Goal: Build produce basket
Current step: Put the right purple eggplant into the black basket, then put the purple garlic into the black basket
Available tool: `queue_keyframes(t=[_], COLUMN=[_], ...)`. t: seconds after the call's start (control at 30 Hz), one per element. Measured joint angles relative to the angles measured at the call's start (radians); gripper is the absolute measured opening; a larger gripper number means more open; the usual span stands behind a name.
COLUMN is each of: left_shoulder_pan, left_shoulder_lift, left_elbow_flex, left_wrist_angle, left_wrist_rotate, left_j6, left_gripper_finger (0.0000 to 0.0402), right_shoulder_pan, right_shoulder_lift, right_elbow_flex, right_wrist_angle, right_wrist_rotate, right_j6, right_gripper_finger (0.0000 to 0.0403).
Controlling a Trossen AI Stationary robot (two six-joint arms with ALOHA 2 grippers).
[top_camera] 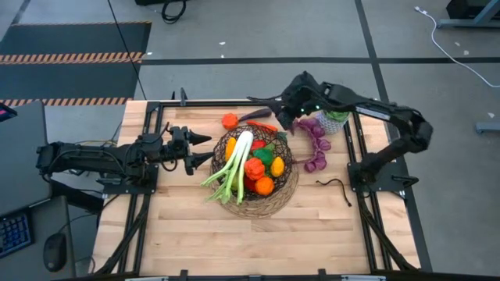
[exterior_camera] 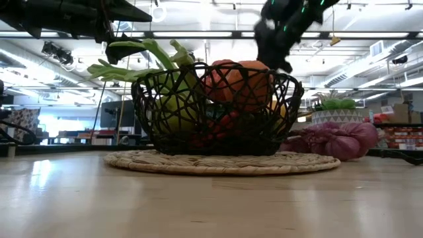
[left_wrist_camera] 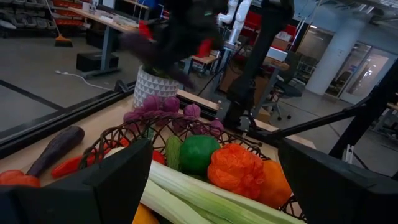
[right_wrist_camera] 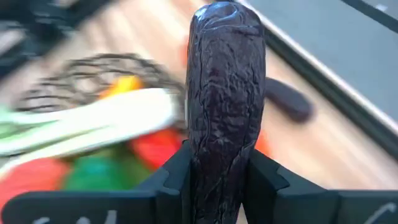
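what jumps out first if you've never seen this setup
The basket at the table's middle, heaped with bright produce, a long green leek hanging over its rim toward the left gripper, which waits open beside it. Next, the right gripper shut on a dark purple vegetable, held at the basket's far edge. Purple onions lie on the table to the basket's right, by a potted plant.

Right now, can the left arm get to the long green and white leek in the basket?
Probably yes. The left gripper hovers with fingers open just beside the dark wire basket, and the long green and white leek lies on top, its leafy end hanging over the near rim. Nothing stands between them.
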Motion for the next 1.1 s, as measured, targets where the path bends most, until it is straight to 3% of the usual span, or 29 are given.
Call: queue_keyframes(t=[0.17, 0.37, 0.73, 0.83, 1.0, 1.1], left_shoulder_pan=[0.000, 0.000, 0.000, 0.000, 0.000, 0.000], left_shoulder_lift=[0.000, 0.000, 0.000, 0.000, 0.000, 0.000], left_elbow_flex=[0.000, 0.000, 0.000, 0.000, 0.000, 0.000], left_wrist_angle=[0.007, 0.015, 0.015, 0.017, 0.011, 0.010], left_wrist_rotate=[0.000, 0.000, 0.000, 0.000, 0.000, 0.000], left_j6=[0.000, -0.005, -0.009, -0.010, -0.010, -0.010], left_gripper_finger=[0.0355, 0.0355, 0.0355, 0.0355, 0.0355, 0.0355], right_shoulder_pan=[0.168, 0.267, 0.287, 0.277, 0.254, 0.264], right_shoulder_lift=[-0.024, -0.022, -0.001, 0.002, 0.011, 0.011], right_elbow_flex=[0.000, 0.000, 0.000, 0.000, 0.000, -0.007], right_wrist_angle=[-0.001, 0.016, -0.031, -0.125, -0.416, -0.505], right_wrist_rotate=[0.057, 0.127, 0.186, 0.221, 0.376, 0.373], right_j6=[0.055, 0.126, 0.178, 0.207, 0.312, 0.328], right_gripper_finger=[0.0109, 0.0130, 0.0251, 0.0276, 0.0287, 0.0284])
